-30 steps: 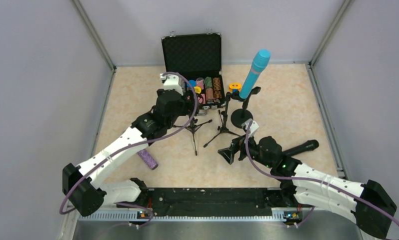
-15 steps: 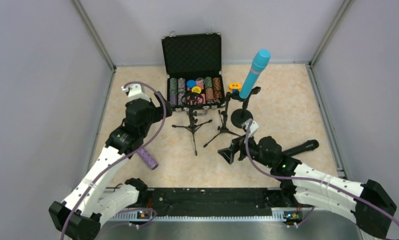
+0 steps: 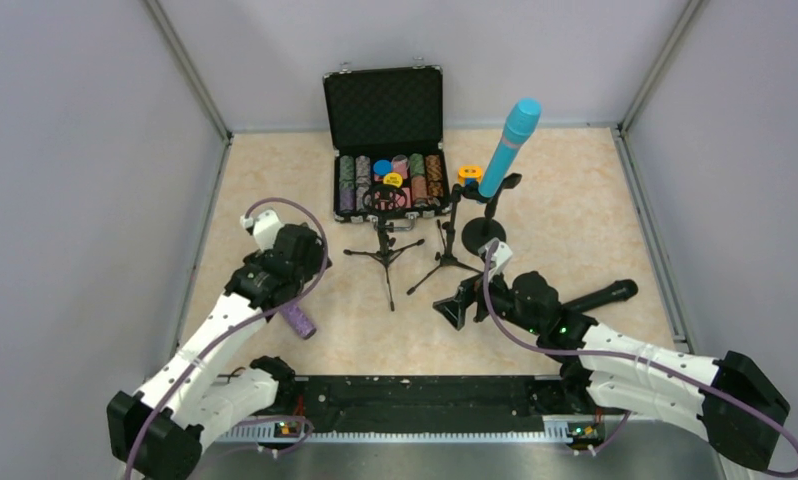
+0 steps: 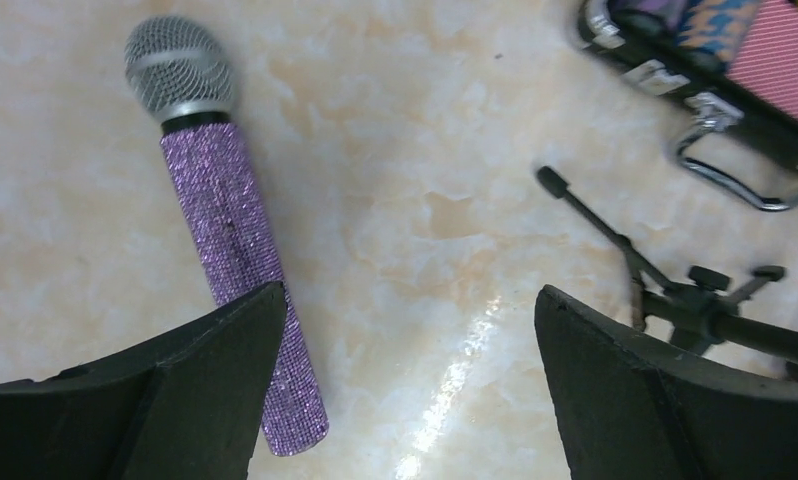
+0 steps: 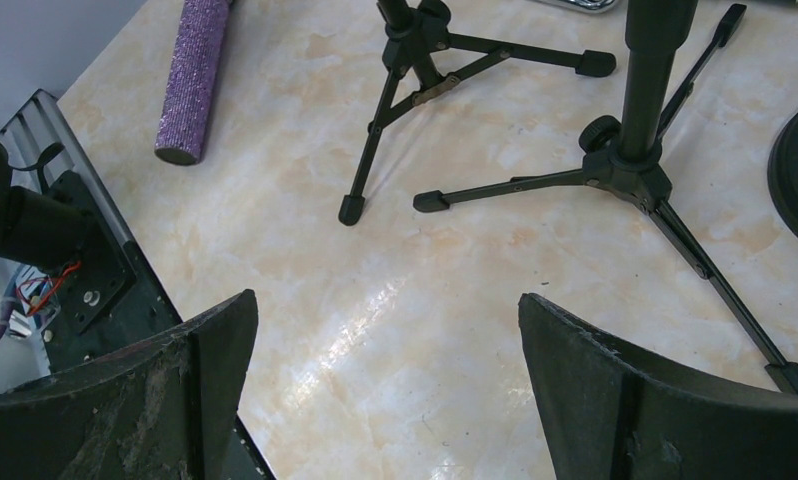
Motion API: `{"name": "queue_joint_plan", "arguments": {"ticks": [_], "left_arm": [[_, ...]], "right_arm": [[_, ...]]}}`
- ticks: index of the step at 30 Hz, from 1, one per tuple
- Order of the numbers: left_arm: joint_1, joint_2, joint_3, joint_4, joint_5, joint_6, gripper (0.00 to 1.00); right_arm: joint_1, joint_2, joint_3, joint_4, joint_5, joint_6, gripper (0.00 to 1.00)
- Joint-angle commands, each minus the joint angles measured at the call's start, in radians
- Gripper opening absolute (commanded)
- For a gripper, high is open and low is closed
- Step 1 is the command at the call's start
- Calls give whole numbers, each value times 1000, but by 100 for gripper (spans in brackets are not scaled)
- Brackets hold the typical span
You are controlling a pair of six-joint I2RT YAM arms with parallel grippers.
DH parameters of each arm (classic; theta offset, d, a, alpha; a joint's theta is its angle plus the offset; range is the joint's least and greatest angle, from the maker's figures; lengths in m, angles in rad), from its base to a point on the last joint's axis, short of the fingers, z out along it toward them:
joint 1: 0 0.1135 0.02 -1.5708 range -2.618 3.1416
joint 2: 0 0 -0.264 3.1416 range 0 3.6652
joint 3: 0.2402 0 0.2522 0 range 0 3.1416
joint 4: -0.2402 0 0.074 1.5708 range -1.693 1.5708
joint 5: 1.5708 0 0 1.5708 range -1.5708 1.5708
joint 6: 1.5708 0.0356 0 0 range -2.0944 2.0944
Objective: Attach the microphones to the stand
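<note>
Left end effector (image 4: 405, 400) hung with jaws wide apart above glittery purple microphone (image 4: 230, 240) lying flat on tabletop (image 4: 425, 200), likely rigid, fairly light, rough glitter barrel giving good grip, best pinched mid-barrel, away from grey mesh head (image 4: 178, 68)

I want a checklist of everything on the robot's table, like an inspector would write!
Surface: beige marbled table, no spills seen.
Job's things: cyan microphone held in round-base stand; purple microphone and black microphone lying flat; tripod stands empty.
Clutter: open case of chips, small orange item beside it.
Grippers: left gripper open by the purple microphone; right gripper open, empty.
Cables: purple cables loop along both arms.
Surroundings: grey walls.
</note>
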Motion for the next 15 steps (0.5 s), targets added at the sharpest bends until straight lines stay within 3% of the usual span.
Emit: {"name": "queue_joint_plan", "arguments": {"ticks": [1,8,15], "left_arm": [[3,85,-12,-80,-74,-146,99],[5,319,51,-204,-91,-266,99],[25,435,14,-151,-48,-287,99]], "right_arm": [[-9,-15,-1,25,-5,1,99],[-11,-30,-12,14,-3,0,99],[-10,-18,-7,14,-9,0,99]]}}
